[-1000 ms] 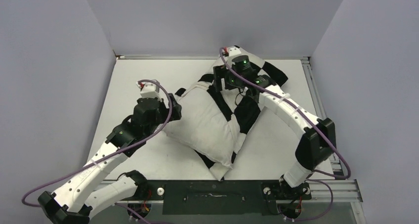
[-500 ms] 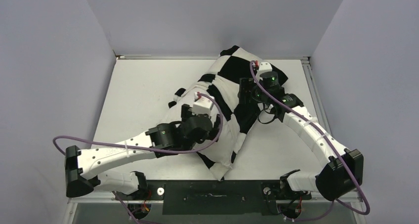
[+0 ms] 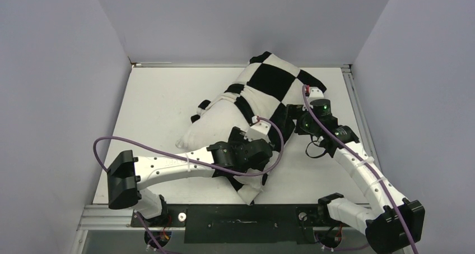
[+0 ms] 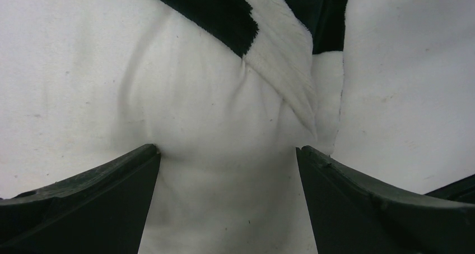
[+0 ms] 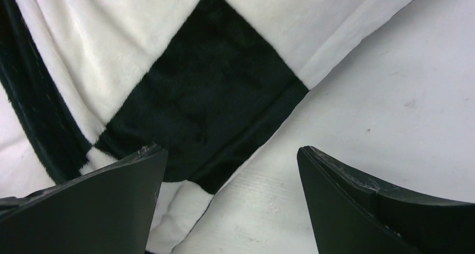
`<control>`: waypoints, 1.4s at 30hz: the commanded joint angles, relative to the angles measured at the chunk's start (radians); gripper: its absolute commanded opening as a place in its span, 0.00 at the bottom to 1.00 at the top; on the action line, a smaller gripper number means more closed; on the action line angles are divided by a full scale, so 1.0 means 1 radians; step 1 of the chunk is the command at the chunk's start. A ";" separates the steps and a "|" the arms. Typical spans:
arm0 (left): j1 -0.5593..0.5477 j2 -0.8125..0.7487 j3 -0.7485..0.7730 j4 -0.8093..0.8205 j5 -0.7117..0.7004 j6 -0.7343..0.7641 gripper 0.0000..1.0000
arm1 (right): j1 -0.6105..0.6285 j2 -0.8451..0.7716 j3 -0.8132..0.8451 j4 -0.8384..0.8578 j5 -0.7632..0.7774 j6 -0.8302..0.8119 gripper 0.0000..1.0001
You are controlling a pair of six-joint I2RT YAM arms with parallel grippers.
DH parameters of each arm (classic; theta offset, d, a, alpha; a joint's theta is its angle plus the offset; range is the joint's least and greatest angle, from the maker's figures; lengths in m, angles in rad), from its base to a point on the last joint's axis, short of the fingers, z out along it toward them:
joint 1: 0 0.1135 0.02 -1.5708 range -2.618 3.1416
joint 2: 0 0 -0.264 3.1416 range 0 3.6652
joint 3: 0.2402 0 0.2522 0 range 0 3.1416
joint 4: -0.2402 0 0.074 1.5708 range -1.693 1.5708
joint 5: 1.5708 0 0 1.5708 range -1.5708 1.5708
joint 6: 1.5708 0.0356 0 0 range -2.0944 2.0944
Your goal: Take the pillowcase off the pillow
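Note:
The black-and-white checkered pillowcase (image 3: pixel 273 81) covers the far part of the plain white pillow (image 3: pixel 215 128), whose near left part is bare. My left gripper (image 3: pixel 268 156) is open, with its jaws set down on a white bulge of the pillow (image 4: pixel 224 125) near the pillow's right edge; the pillowcase hem (image 4: pixel 218 10) lies just beyond. My right gripper (image 3: pixel 288 116) is open and empty at the pillowcase's right edge: in the right wrist view its left finger is over the pillowcase (image 5: pixel 207 91) and its right finger over bare table (image 5: pixel 392 102).
The white table (image 3: pixel 162 97) is walled in by grey panels at the back and both sides. A metal rail (image 3: pixel 358 114) runs along the right edge. A pillowcase corner (image 3: pixel 249 193) lies close to the near edge, by the black base plate (image 3: pixel 241 216).
My left arm has swung right across the pillow, from its left edge to its near right part. My right arm has drawn back from the far end of the pillowcase to its right edge.

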 commanded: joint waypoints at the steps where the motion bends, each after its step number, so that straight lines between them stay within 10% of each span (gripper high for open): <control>1: 0.030 0.023 -0.029 -0.018 0.009 -0.046 0.96 | -0.006 -0.043 -0.024 -0.005 -0.117 0.010 0.90; 5: 0.072 0.027 -0.088 0.008 0.040 -0.055 0.93 | 0.007 -0.038 -0.049 -0.027 -0.231 -0.010 0.90; 15: 0.131 -0.050 -0.135 0.074 0.118 -0.017 0.01 | 0.272 0.012 -0.179 0.115 -0.260 0.086 0.94; 39: 0.239 -0.252 -0.069 -0.002 0.209 0.044 0.00 | 0.309 0.226 -0.188 0.330 -0.281 0.079 0.76; 42: 0.244 -0.259 -0.073 0.005 0.229 0.040 0.00 | 0.308 0.247 -0.186 0.368 -0.303 0.086 0.58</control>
